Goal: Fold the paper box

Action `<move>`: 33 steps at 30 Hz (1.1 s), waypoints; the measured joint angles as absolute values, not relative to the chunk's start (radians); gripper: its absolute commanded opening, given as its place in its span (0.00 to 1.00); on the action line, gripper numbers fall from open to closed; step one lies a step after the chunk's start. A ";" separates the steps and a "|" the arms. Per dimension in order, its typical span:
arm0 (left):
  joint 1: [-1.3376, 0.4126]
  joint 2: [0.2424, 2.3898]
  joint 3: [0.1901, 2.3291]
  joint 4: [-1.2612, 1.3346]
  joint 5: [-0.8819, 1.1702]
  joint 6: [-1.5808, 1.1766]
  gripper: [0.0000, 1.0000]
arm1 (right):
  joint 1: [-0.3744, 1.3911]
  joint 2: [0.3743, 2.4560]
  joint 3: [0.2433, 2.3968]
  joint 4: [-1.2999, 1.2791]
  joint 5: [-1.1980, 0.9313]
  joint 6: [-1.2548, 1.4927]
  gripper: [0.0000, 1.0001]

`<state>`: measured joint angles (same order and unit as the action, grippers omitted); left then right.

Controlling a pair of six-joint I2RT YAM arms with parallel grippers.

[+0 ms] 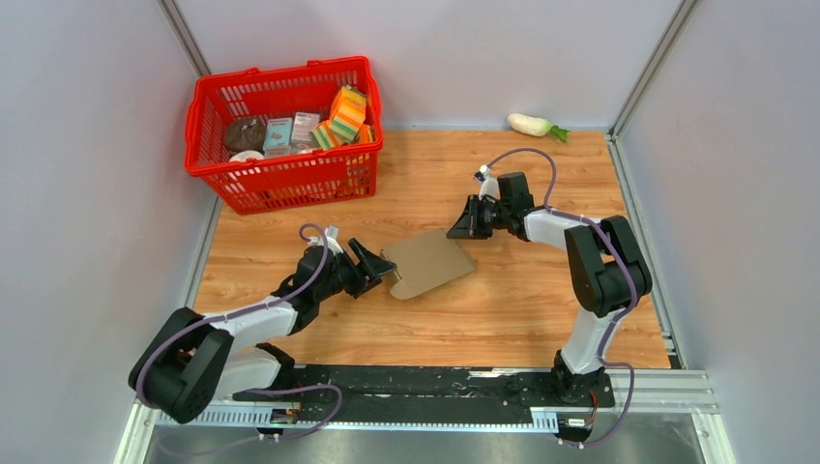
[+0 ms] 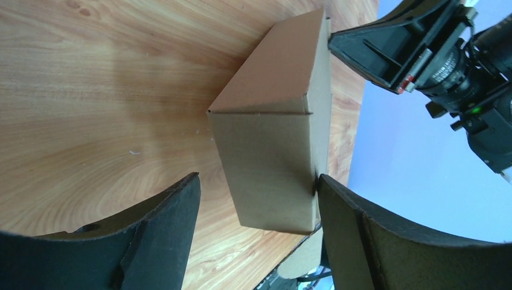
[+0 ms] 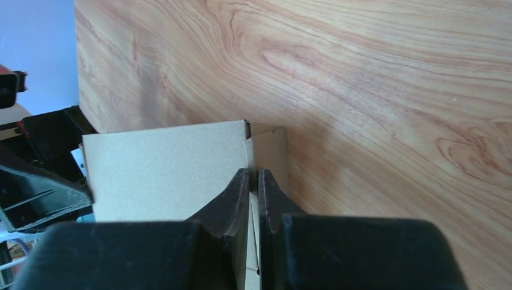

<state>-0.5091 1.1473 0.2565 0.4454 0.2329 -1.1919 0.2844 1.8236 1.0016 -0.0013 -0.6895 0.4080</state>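
- Spread wide, the left gripper (image 2: 258, 178) brackets the paper box (image 2: 265, 96) at its near end, seemingly bracing it.
- The right gripper (image 3: 253, 174), clamped on the far edge, apparently anchors it for folding.

Plain, unprinted brown paper box (image 1: 430, 261); counter (image 1: 503, 319) of orange-brown wood grain with darker swirls; bright red basket (image 1: 290, 184) (lattice-patterned walls); left claw (image 2: 258, 180) and right claw (image 3: 253, 175) both black.

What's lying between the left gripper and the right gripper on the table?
Only the paper box, in the top view: it fills the gap, the right gripper pinching its far edge, the open left gripper at its near end.
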 measured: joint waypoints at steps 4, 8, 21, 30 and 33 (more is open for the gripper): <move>-0.516 1.251 0.261 0.531 0.244 -1.234 0.79 | 0.284 1.824 1.001 -0.001 -0.691 0.411 0.09; -0.533 1.336 0.266 0.631 0.246 -1.280 0.79 | 0.284 1.824 1.001 -0.001 -0.694 0.413 0.09; -0.562 1.489 0.232 0.916 0.243 -1.458 0.36 | 0.289 1.772 0.987 -0.098 -0.567 0.392 0.75; -0.474 1.479 0.162 0.944 0.390 -1.654 0.32 | 0.589 1.370 1.009 -0.366 -0.090 0.162 0.98; -0.422 1.444 0.142 0.928 0.466 -1.700 0.32 | 0.786 1.216 0.984 -0.334 -0.031 0.042 1.00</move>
<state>-0.4217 1.4441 0.1425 0.9279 0.4656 -1.7000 0.7856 1.2163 0.9844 -0.3344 -0.0307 0.0418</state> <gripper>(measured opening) 0.616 0.976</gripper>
